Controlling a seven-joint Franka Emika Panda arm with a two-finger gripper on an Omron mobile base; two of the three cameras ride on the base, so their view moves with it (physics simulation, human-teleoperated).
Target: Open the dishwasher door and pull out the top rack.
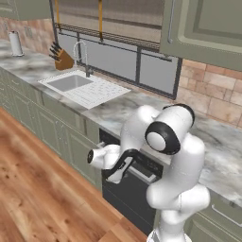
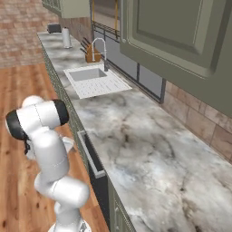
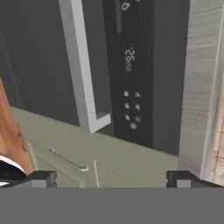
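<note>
Dishwasher door shut, silver handle cut off at top, hand wide (holding nothing), arm partly hiding door

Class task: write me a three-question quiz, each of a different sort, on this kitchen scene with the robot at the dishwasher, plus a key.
1. True or false: the dishwasher door is shut.
2. Multiple choice: the gripper is (a) clamped on the handle, (b) open and apart from it, (c) holding a cup.
3. Fill in: beside the handle runs a black ____ strip.

Key: 1 true; 2 b; 3 control.
</note>
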